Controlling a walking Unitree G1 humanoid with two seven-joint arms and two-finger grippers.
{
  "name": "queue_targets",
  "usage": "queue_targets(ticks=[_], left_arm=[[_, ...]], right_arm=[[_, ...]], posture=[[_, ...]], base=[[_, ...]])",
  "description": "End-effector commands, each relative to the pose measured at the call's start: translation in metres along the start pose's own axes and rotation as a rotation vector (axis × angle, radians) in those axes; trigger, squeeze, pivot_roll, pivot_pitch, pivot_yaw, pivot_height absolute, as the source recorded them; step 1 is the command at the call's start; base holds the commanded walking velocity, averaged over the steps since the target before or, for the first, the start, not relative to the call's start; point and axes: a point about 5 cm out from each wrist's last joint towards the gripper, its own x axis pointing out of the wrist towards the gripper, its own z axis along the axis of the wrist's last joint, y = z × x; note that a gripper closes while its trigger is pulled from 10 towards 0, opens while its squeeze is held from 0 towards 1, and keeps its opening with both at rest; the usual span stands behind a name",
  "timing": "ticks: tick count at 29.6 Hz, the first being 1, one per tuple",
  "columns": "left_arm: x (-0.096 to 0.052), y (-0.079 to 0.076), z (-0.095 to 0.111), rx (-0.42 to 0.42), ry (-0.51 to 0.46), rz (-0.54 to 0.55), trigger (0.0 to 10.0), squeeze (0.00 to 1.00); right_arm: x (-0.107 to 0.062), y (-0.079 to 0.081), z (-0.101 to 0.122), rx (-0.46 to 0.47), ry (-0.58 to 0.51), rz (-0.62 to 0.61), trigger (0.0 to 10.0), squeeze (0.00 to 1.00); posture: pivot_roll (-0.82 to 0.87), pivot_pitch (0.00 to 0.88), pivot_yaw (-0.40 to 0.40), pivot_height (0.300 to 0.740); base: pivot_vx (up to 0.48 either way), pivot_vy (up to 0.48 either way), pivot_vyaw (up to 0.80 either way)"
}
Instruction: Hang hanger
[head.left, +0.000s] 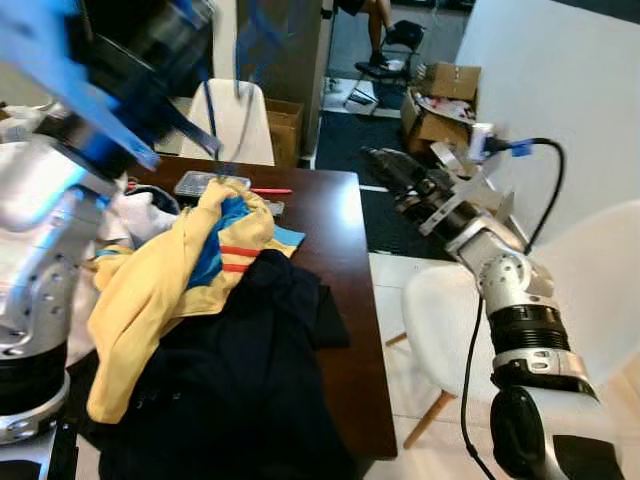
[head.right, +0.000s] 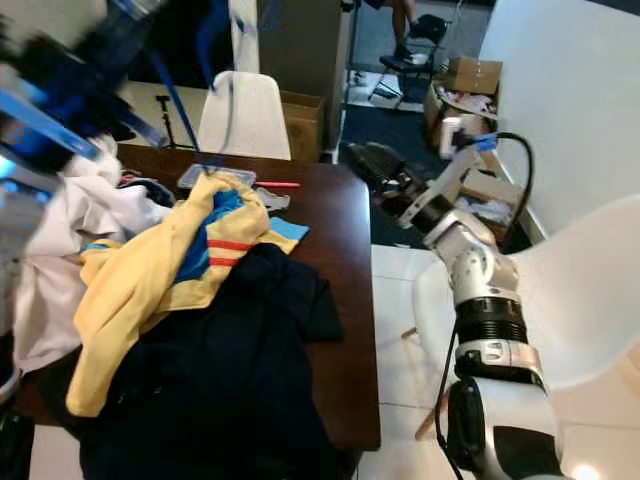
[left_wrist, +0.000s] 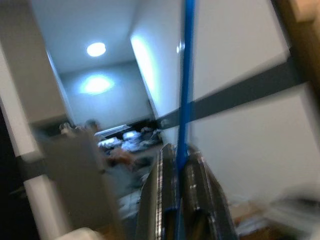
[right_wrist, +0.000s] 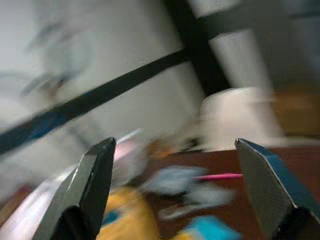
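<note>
A thin blue hanger (left_wrist: 186, 75) runs up between the fingers of my left gripper (left_wrist: 177, 200), which is shut on it. In the head views that arm is raised at the upper left, blurred, with the hanger's blue wire (head.left: 210, 110) hanging above the table's far end. My right gripper (head.left: 385, 170) is held up off the table's right edge. It is open, with nothing between its fingers (right_wrist: 90, 180), and points toward the clothes.
A dark wooden table (head.left: 335, 220) holds a pile of clothes: a yellow garment (head.left: 160, 280), a navy one (head.left: 240, 370) and a white one (head.right: 70, 220). White chairs stand behind (head.left: 245, 120) and to the right (head.left: 600, 270). Cardboard boxes (head.left: 440, 100) lie beyond.
</note>
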Motion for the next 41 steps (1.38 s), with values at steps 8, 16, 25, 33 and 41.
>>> queue_targets(ticks=[8,16,25,33,41], left_arm=[[-0.002,-0.039,-0.037,0.342,0.113,-0.027,10.0,0.0],[-0.015,-0.054,-0.063,0.335,0.224,0.033,10.0,0.0],[-0.022,-0.06,-0.079,0.368,0.298,0.004,10.0,0.0],[-0.028,-0.069,-0.09,0.423,0.315,-0.014,10.0,0.0],[-0.017,-0.068,-0.081,0.599,0.227,-0.019,10.0,0.0]], right_arm=[[-0.034,-0.036,-0.018,0.031,-0.012,-0.282,10.0,0.0],[-0.047,-0.039,-0.039,-0.062,0.085,-0.336,10.0,0.0],[-0.048,-0.03,-0.057,-0.07,0.156,-0.312,10.0,0.0],[-0.055,-0.03,-0.075,-0.082,0.195,-0.313,10.0,0.0],[-0.064,-0.032,-0.076,0.071,0.113,-0.31,10.0,0.0]], posture=[[0.07,0.037,-0.037,0.74],[0.07,0.042,-0.039,0.74],[0.06,0.048,-0.043,0.74],[0.06,0.049,-0.042,0.74],[0.05,0.038,-0.037,0.74]], base=[[0.0,0.0,-0.55],[0.0,0.0,-0.19],[-0.112,0.0,0.0],[-0.06,0.0,0.0],[-0.259,0.0,0.0]])
